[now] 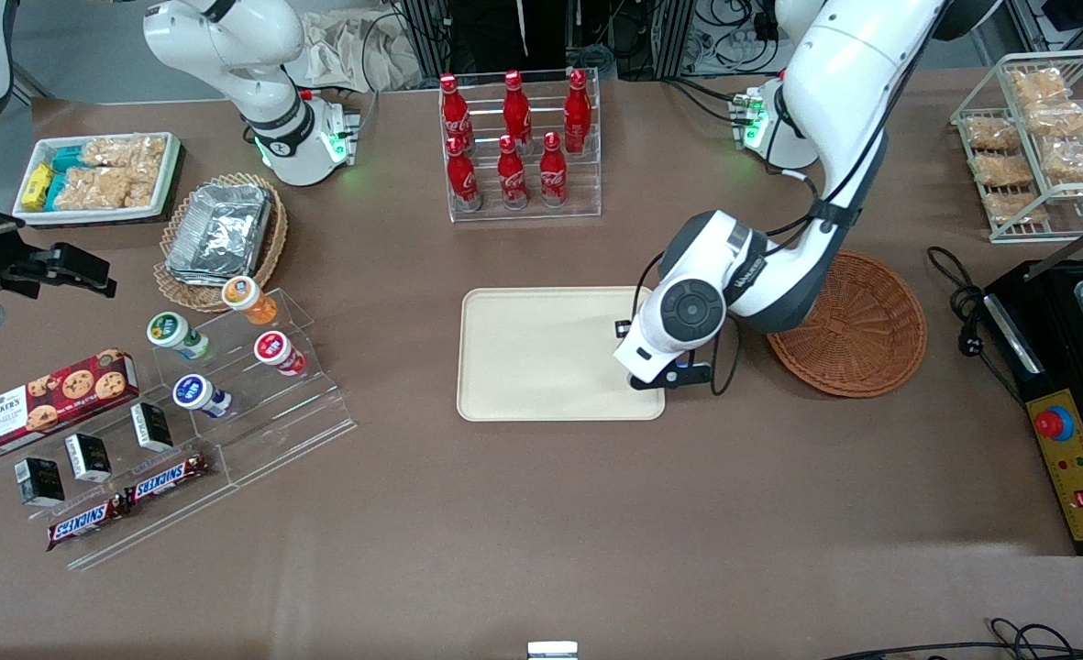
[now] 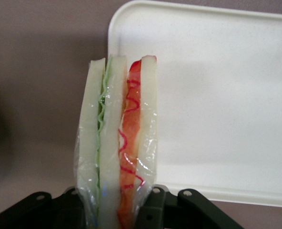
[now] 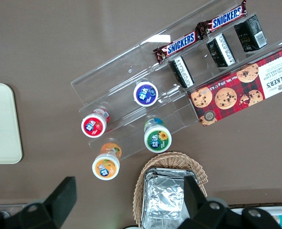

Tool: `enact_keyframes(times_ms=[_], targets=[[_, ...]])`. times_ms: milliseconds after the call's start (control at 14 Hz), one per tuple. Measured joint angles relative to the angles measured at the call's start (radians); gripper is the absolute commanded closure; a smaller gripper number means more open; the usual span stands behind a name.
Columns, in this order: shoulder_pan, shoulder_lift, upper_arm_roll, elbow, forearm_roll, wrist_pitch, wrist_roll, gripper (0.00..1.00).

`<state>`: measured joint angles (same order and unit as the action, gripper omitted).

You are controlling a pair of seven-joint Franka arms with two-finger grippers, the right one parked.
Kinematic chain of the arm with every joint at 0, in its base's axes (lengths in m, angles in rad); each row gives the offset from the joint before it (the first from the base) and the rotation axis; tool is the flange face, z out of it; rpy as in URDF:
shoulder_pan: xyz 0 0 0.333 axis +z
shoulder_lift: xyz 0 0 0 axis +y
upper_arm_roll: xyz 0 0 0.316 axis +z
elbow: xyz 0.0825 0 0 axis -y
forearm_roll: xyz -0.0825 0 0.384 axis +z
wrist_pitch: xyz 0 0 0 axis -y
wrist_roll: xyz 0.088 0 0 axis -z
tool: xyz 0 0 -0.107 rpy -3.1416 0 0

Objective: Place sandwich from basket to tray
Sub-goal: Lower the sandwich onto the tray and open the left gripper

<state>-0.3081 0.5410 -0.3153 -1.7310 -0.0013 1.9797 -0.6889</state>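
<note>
One wrapped sandwich (image 2: 117,143) stands upright, clamped between the gripper (image 1: 672,377) fingers, above the tray (image 1: 523,367) edge nearest the basket (image 1: 862,330).

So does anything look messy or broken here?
Nothing stands out. The gripper holds the wrapped sandwich over the corner of the tray, the basket sits empty beside it, and nothing looks spilled or damaged.
</note>
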Motion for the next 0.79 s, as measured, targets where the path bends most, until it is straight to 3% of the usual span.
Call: enact_keyframes(times_ms=[786], targets=[[-0.031, 0.1, 0.0, 0.003, 0.003, 0.068, -0.014, 0.64]])
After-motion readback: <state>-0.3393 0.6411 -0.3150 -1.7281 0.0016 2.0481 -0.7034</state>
